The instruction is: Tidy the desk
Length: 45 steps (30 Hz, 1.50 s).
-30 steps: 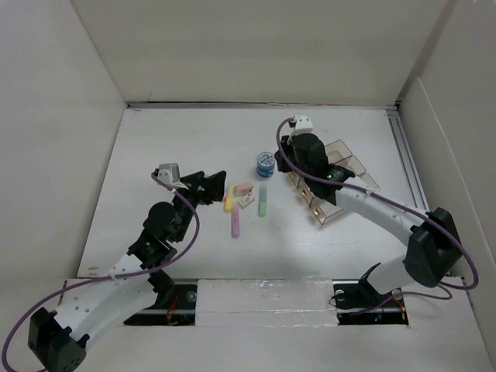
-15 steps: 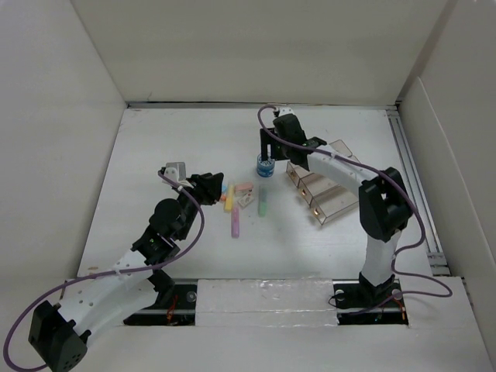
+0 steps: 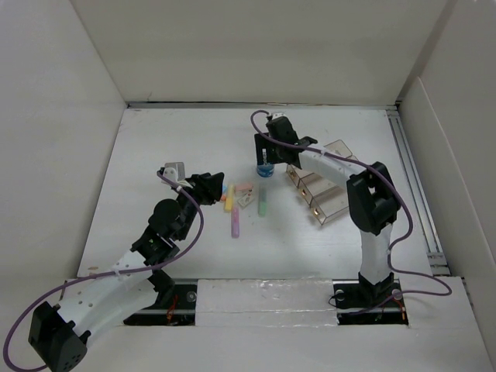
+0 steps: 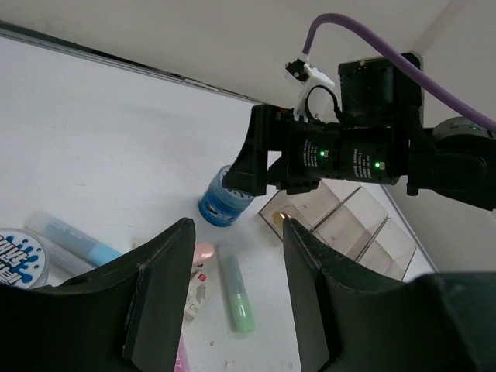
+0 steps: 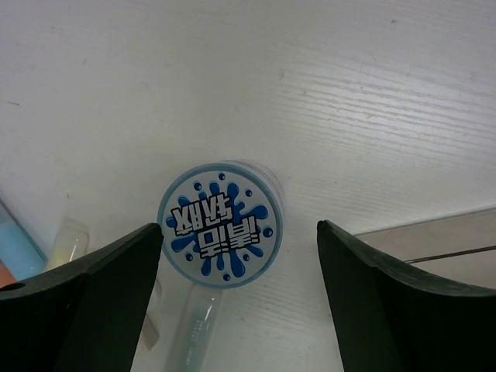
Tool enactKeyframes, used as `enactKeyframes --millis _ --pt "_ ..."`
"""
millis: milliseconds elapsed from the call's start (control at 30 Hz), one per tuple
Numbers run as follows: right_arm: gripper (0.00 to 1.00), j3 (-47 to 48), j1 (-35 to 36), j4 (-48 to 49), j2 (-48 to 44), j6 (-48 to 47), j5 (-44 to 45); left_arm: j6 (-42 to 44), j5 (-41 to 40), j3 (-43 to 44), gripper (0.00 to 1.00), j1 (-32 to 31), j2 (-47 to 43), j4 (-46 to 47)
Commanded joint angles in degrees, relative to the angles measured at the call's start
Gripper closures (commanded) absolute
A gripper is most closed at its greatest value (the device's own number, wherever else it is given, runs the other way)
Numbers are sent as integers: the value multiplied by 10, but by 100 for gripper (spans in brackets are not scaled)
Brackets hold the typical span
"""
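On desk point(image 5: 349, 77) under wide R fingers point(image 5: 85, 302), blue jar lid point(image 5: 221, 235) w/ Korean lettering; L fingers point(image 4: 155, 294) part open.

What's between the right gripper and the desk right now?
A small round jar with a blue-and-white splash-print lid stands on the white desk directly beneath the open right gripper; the right wrist view shows it between the fingers.

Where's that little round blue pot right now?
In the top view the blue pot sits near the middle of the desk, directly under the right gripper, just left of the clear tray.
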Motion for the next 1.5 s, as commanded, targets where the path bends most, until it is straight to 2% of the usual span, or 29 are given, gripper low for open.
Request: enactKeyframes --millis 0,200,467,500,633,700,767,933,1167,1300,1467 --pt "14 41 5 -3 15 -10 -3 0 4 21 55 -2 -5 16" --pt "14 58 10 -14 38 -16 8 1 4 19 55 -2 -8 18" --pt "21 70 21 -23 54 -15 28 2 4 20 55 -2 1 20" --pt "23 67 26 -20 53 -15 32 3 2 19 55 -2 -1 23" --pt "49 77 26 -27 56 -17 38 1 5 20 55 -2 -5 17" --pt "56 77 26 -30 42 -14 43 2 4 16 55 -2 -8 24" --pt "57 61 26 -19 19 -8 43 2 1 15 55 -2 -9 23" --pt "57 -14 9 37 -119 12 63 2 4 13 55 -2 -10 25" --pt "57 -175 -112 105 -282 70 -1 0 5 13 55 -2 -9 27" --pt "56 -235 -155 126 -310 83 -23 -2 15 13 55 -2 -9 30" --pt "57 -231 -181 123 -283 84 -61 -3 18 17 55 -2 -2 25"
